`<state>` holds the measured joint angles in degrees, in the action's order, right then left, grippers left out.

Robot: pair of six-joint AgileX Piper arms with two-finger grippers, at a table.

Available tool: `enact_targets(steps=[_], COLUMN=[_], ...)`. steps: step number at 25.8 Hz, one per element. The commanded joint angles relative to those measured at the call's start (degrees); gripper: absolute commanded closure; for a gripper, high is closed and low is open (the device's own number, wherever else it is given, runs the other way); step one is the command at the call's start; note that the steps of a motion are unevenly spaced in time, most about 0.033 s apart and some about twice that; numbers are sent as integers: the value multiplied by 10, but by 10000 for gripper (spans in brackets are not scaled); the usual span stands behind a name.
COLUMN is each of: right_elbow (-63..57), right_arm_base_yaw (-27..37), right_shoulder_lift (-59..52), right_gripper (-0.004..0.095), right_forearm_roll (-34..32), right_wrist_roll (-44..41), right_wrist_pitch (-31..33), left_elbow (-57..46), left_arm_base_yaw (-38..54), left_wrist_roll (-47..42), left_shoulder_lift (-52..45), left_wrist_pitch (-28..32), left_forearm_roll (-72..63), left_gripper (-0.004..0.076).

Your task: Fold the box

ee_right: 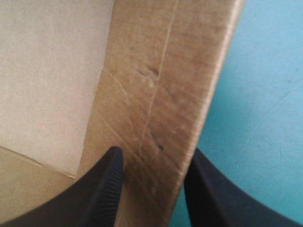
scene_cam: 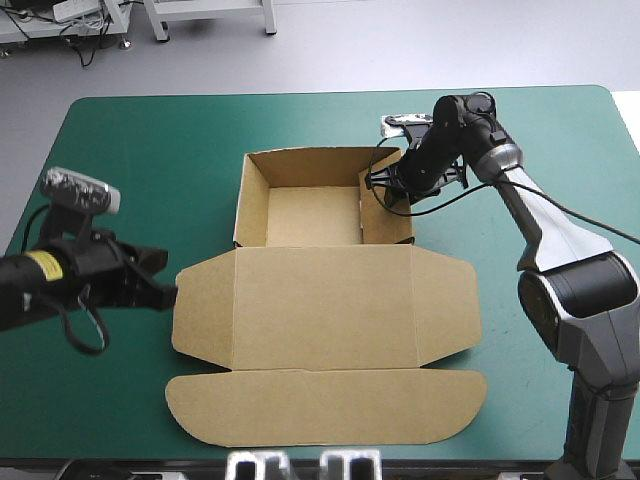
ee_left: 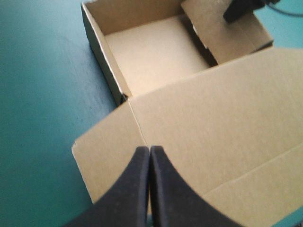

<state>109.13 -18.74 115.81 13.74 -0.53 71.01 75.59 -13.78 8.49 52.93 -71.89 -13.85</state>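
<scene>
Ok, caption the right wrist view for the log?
Open right pincer straddling a raised wall of the brown box, teal-green cover beside it.

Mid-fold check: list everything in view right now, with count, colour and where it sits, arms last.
box: one, brown, middle of the table; far part stands as an open tray with its walls raised, lid lies flat toward the near edge with its side flaps and rounded front flap spread out.
table cover: one, teal-green, under the box and bare on all sides of it.
left gripper: one, black fingers, shut, tip over the lid's left side flap.
right gripper: one, black fingers, open, astride the tray's right wall, one finger inside the tray and one outside.
</scene>
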Motion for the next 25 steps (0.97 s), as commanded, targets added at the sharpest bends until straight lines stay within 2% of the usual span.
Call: enact_targets(steps=[1, 3, 4, 10, 13, 17, 19, 20, 21, 22, 25], right_elbow=[16, 16, 16, 16, 16, 9, -21, -49, -63, -91, -127], right_arm_base_yaw=[4, 6, 6, 38, 77, 156, 232, 290, 313, 360, 404], right_shoulder_lift=[-31, -34, -37, -83, -118, -163, -188, -194, -194, -193, -182], right_gripper=[717, 901, 920, 921, 921, 921, 921, 921, 921, 921, 920], right_forearm_roll=[16, 6, 1, -61, -111, -171, -198, -193, -183, -155, -146], right_wrist_roll=[13, 12, 5, 19, 24, 34, 37, 38, 38, 42, 71], right_wrist_pitch=[4, 4, 4, 5, 6, 6, 5, 5, 5, -7, -27], left_elbow=[-78, -137, -165, -288, -327, -355, -367, -367, -367, -367, -367], left_arm_base_yaw=[-2, -2, -2, -2, -2, -2, -2, -2, -2, -2, -2], left_wrist_roll=[-1, -4, -5, -35, -35, -67, -85, -85, -85, -85, -85], left_shoulder_lift=[-78, -122, -147, -286, -343, -402, -427, -431, -431, -431, -431], left_wrist_pitch=[-20, -20, -20, -20, -20, -20, -20, -20, -20, -20, -20], left_forearm_roll=[-6, 2, 8, 56, 71, 81, 90, 94, 94, 96, 116], left_gripper=[733, 733, 733, 733, 733, 733, 733, 733, 733, 733, 733])
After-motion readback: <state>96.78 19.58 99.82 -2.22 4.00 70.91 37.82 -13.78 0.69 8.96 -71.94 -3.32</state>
